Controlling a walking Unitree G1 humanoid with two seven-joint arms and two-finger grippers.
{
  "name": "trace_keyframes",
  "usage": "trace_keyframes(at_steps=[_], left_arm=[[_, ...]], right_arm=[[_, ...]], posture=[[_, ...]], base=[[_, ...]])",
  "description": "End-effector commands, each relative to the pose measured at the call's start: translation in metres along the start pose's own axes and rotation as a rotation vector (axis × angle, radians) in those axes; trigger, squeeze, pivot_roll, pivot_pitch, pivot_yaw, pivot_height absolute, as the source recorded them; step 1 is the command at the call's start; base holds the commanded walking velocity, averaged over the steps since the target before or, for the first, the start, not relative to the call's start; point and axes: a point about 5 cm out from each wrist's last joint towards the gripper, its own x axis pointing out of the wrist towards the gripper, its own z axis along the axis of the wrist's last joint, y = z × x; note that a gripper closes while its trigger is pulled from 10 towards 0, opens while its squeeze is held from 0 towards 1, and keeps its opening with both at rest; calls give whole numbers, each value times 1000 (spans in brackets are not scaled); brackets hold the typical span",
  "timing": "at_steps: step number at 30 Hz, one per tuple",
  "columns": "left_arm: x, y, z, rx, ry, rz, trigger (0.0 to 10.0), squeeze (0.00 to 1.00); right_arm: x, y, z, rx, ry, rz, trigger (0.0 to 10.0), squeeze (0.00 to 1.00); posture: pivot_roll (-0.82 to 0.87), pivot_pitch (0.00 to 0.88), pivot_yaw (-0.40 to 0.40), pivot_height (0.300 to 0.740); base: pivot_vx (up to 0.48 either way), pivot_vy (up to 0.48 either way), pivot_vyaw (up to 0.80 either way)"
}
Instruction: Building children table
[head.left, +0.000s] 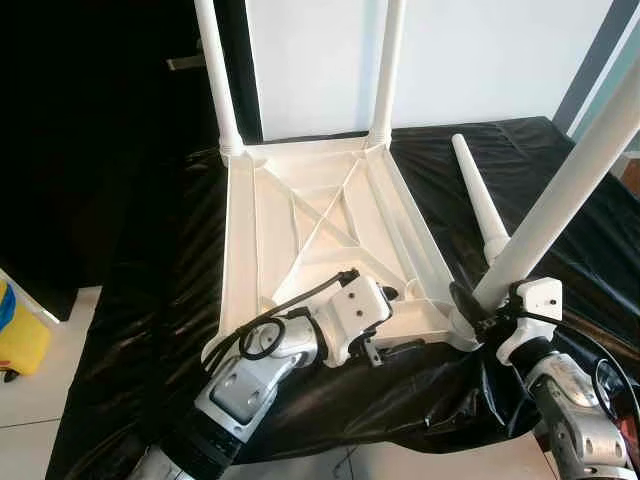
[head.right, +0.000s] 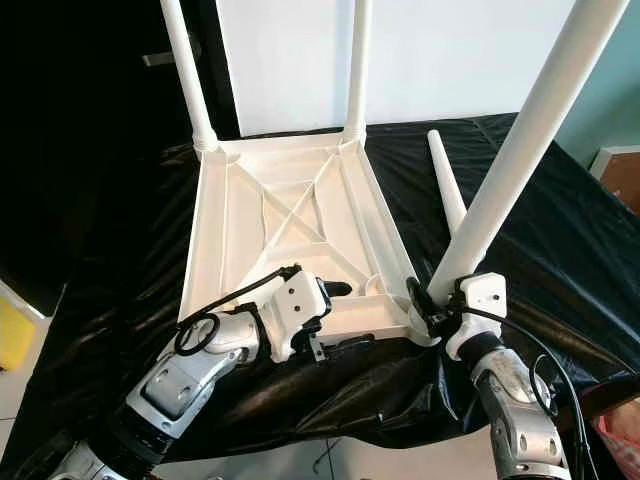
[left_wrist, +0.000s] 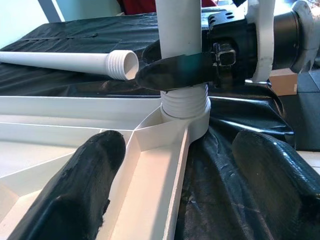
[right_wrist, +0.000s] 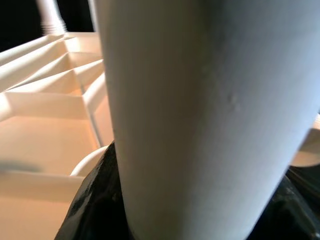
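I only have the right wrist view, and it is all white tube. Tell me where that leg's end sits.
Observer: The leg, held by the right gripper, has its threaded end in the near right corner socket of the upturned tabletop. Some threads show above the socket.
Operator: Report the left gripper.
Observer: The left gripper lies at the tabletop's near edge, fingers open, one on each side of the rim.
Operator: Count the other legs.
Observer: The far left leg and the far right leg stand in the far corners. A loose leg lies on the black cover beside the tabletop.
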Motion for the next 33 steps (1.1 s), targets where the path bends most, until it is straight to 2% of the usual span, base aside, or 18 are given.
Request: trace_keyframes(at_steps=[1,4,6,8,10,12,13,17,23,25,30,31,33], left_arm=[[1,-2,0,8,2,-34,10000,0],[2,-2,0,10,2,-38,10000,0],[2,-2,0,10,2,-38,10000,0],[2,-2,0,17,3,-41,10000,0],[2,-2,0,17,3,-41,10000,0],[2,0,-1,18,4,-38,10000,0],[2,0,-1,18,4,-36,10000,0],[3,0,-1,19,2,-34,10000,0],[3,-1,-1,18,1,-36,10000,0],[3,-1,-2,20,3,-35,10000,0],[3,0,-2,23,4,-34,10000,0],[3,-1,-2,25,3,-35,10000,0],[3,-1,-2,26,3,-37,10000,0]], right_arm=[[-3,0,-8,5,49,-49,10000,0],[-3,13,-11,35,58,-172,10000,0],[-3,13,-11,35,58,-172,10000,0],[-4,18,-18,33,88,-330,10000,0],[-4,18,-18,33,88,-330,10000,0],[-4,27,-20,63,107,-467,10000,0],[-3,31,-21,83,112,-493,10000,0],[0,37,-20,98,112,-499,10000,0],[-1,36,-19,95,111,-512,10000,0],[2,37,-18,140,89,-482,10000,0],[3,38,-14,164,56,-445,10000,0],[4,38,-12,169,43,-438,10000,1000],[4,38,-10,170,31,-428,10000,1000]], posture=[[-73,5,2,740],[-75,0,1,740],[-75,0,1,740],[-70,0,-7,740],[-70,0,-7,740],[-69,0,-12,740],[-69,0,-12,740],[-69,0,-13,740],[-66,0,-13,740],[-63,0,-11,740],[-63,0,-10,740],[-63,0,-10,740],[-63,0,-10,740]], base=[[0,0,0],[0,0,0],[0,0,0],[0,0,0],[0,0,0],[0,0,0],[0,0,0],[0,0,0],[0,0,0],[0,0,0],[0,0,0],[0,0,0],[0,0,0]])
